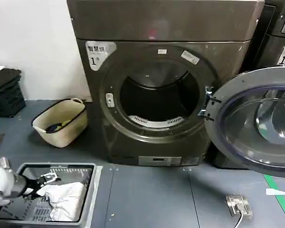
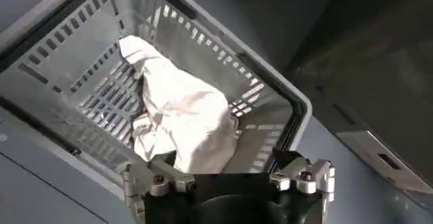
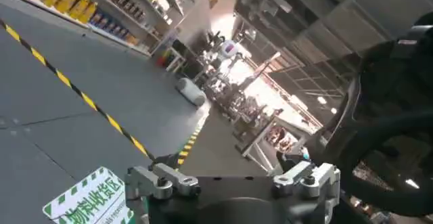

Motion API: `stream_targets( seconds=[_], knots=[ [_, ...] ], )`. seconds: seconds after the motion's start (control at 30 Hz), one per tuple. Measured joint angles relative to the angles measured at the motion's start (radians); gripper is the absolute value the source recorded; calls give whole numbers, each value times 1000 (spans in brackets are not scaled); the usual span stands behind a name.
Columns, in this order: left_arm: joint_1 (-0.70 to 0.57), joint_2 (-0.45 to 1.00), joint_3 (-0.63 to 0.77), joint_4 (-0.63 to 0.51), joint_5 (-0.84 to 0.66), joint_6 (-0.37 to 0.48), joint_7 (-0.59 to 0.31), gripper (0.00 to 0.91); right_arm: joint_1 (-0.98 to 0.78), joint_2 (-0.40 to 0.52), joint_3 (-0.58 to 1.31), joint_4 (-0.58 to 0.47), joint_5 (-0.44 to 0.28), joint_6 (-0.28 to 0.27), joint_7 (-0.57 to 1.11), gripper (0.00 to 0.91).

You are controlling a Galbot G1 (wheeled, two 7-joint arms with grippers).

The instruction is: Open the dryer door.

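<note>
Door (image 1: 256, 118) is already swung wide to the right of the drum (image 1: 156, 97), so it could drift shut if bumped. Left pincer (image 1: 43, 179) hangs open and empty over the basket (image 1: 92, 190); it could snag the cloth (image 1: 66, 199).

Dryer door (image 1: 256, 118) chrome ring, dark glass; dryer (image 1: 166, 85) grey-brown; tub (image 1: 61, 121) beige; basket (image 1: 92, 190) grey, cloth (image 1: 66, 199) white.

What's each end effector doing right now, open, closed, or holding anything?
Left end effector: open, holding nothing, above the grey basket with the white cloth.
Right end effector: open, holding nothing.
</note>
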Motion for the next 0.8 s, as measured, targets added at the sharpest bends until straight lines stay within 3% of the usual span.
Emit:
stream_targets(
  seconds=[0.8],
  knots=[
    [6, -5, -10, 9, 4, 2, 1, 907, 0, 0, -1, -2, 6, 16, -3, 907]
  ],
)
